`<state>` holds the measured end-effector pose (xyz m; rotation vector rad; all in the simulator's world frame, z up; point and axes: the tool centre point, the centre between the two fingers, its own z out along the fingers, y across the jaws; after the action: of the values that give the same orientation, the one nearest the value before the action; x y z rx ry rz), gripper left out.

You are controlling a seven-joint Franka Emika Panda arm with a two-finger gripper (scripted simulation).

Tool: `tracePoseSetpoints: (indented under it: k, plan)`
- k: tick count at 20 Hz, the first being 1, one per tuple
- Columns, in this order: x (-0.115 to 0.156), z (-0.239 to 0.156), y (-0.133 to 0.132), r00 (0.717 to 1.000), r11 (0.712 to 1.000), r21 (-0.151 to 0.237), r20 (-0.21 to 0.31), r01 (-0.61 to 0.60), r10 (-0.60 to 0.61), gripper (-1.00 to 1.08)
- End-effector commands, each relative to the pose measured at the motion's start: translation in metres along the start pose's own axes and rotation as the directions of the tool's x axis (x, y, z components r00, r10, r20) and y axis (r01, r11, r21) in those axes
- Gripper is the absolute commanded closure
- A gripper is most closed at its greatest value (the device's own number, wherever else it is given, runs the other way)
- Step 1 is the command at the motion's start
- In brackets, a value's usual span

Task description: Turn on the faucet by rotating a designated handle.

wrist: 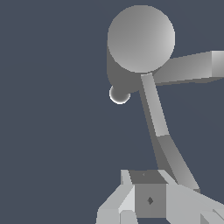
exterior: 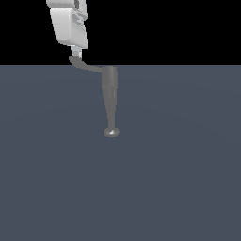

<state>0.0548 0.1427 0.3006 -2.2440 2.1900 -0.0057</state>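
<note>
The grey faucet is a tapered tube that ends in a small shiny knob. Its thin handle juts from the wide end toward the exterior view's left and ends in a flared tip. My white gripper hangs straight above that tip, its narrow end touching or nearly touching it. In the wrist view the faucet's wide end is a round disc. From there the handle runs to my gripper and passes beside one finger. The fingers look shut, with nothing held between them.
A flat blue-grey floor spreads all around the faucet, with black background behind it. In the wrist view a second, thicker grey arm sticks out sideways from the faucet's wide end.
</note>
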Motion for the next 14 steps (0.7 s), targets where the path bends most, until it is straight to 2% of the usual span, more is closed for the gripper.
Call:
tracePoseSetpoints:
  k: [1,14]
  plan:
    - [0.001,0.002,0.009,1.000,1.000,-0.007,-0.002,0.000,0.000,1.08]
    - [0.002,0.001,0.047,1.000,1.000,-0.007,-0.002,0.000,0.000,1.08]
